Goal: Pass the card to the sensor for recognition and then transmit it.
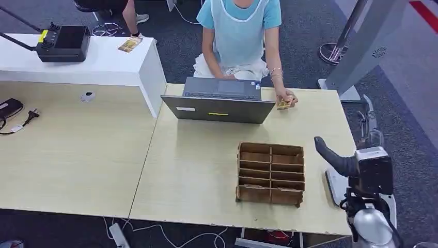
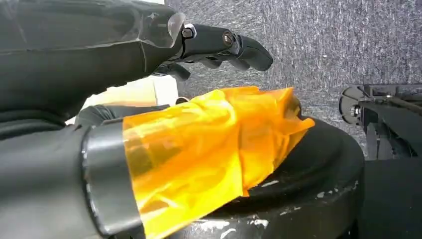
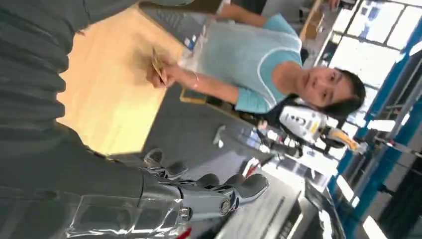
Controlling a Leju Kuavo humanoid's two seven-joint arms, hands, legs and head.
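My right hand [image 1: 356, 165] is raised at the table's right edge, fingers [image 3: 239, 186] apart and lightly curled, holding nothing. My left hand [image 2: 164, 45] hangs low over the carpet; its dark fingers [image 2: 234, 47] are stretched out with nothing between them, and the thumb is wrapped in orange film.

The card [image 1: 283, 105] is not with me yet. A person's hand [image 1: 287, 98] holds it at the far edge of the table [image 1: 77, 170], just right of the open laptop [image 1: 219, 106], well apart from my right hand.

The risk I see is the handover. If I reach in before the card is offered flat, my fingers may close on the edge alone and let it slip, or brush the person's hand. The wooden divider box [image 1: 270, 173] sits between me and the laptop, so a low reach could knock it.

The table is pale wood with a seam down its middle, next to a white counter [image 1: 98, 64] carrying a black device [image 1: 64, 44]. The floor is dark grey carpet.
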